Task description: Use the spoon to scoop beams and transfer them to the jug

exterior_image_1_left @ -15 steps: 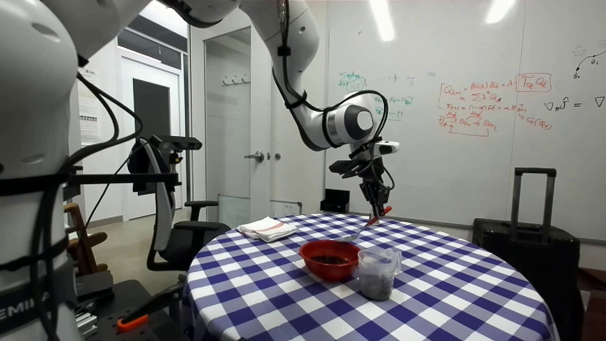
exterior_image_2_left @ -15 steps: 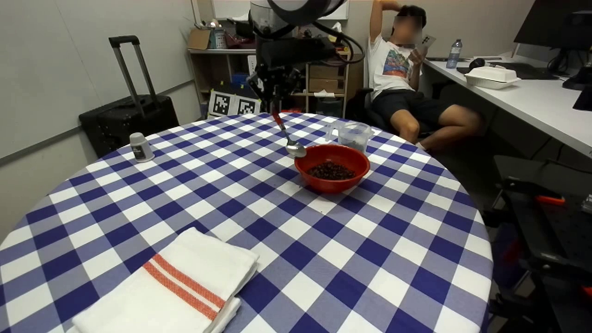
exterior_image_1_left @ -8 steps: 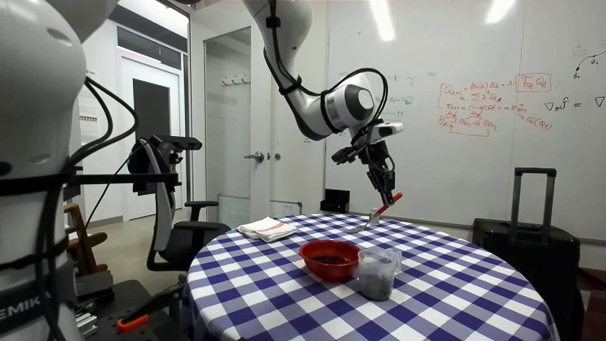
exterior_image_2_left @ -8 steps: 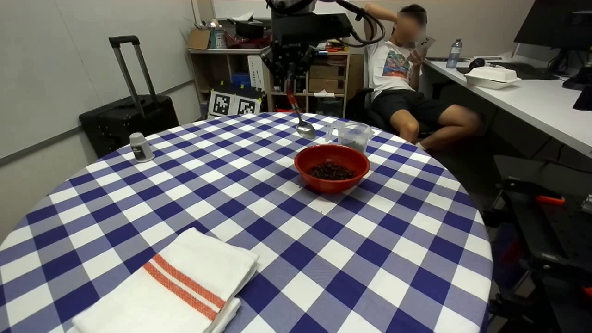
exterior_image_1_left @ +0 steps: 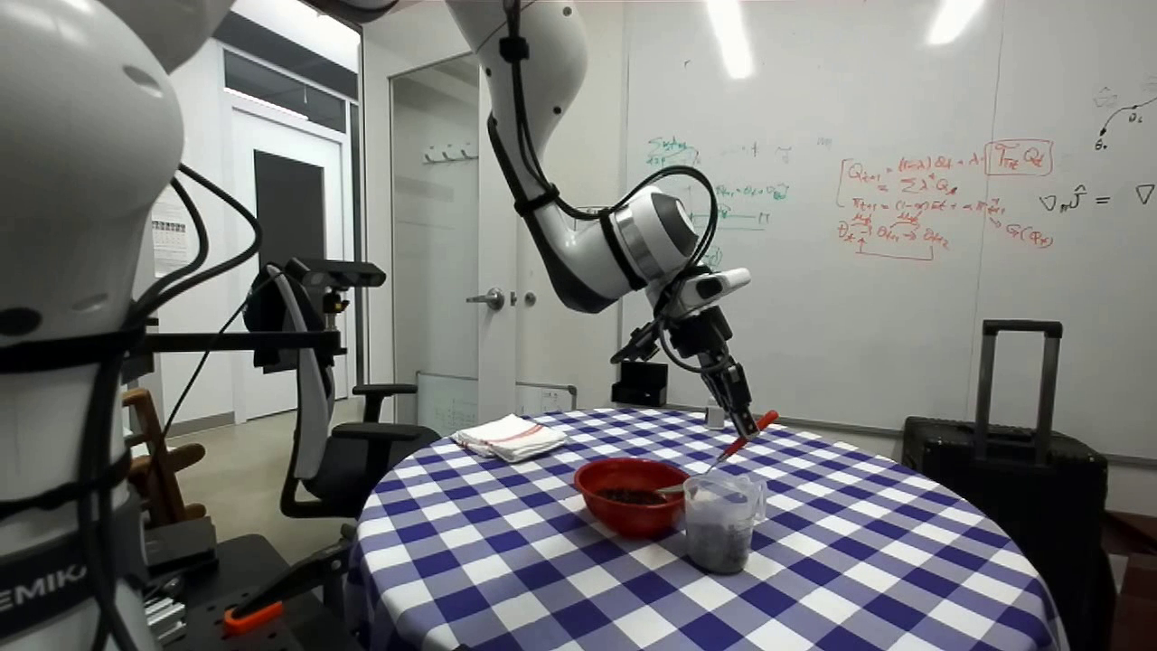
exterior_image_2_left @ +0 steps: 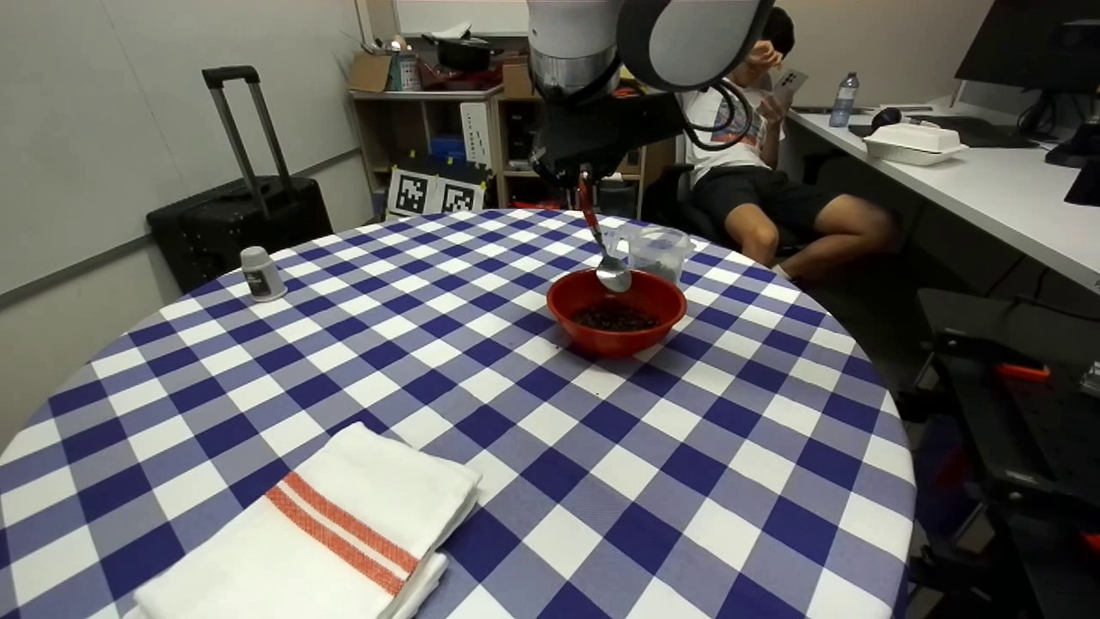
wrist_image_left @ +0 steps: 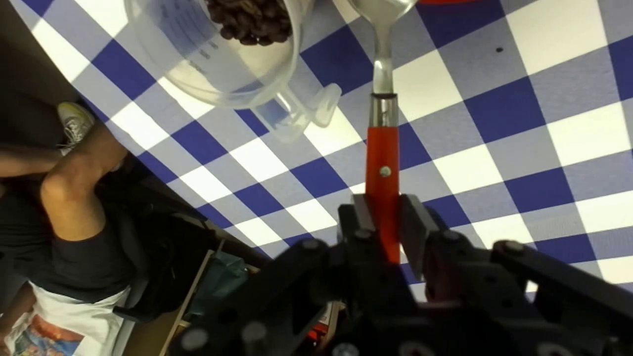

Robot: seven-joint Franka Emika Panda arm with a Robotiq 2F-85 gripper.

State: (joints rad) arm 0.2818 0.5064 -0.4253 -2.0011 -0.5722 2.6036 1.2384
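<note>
While your tool [wrist_image_left: 383, 212] clasps the spoon [wrist_image_left: 383, 148] by its red handle, the spoon's long axis slants down to the head over the red bowl [exterior_image_2_left: 614, 346], the jug [exterior_image_1_left: 720, 542] just beside.

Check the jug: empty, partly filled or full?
Partly filled: the wrist view shows dark beans inside the jug; in an exterior view only its lower part looks dark.

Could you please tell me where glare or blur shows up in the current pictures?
In an exterior view, the whiteboard carries two bright streaks of glare; in the wrist view, the spoon glints along its metal neck, and the gripper looks blurred towards the bottom edge.
</note>
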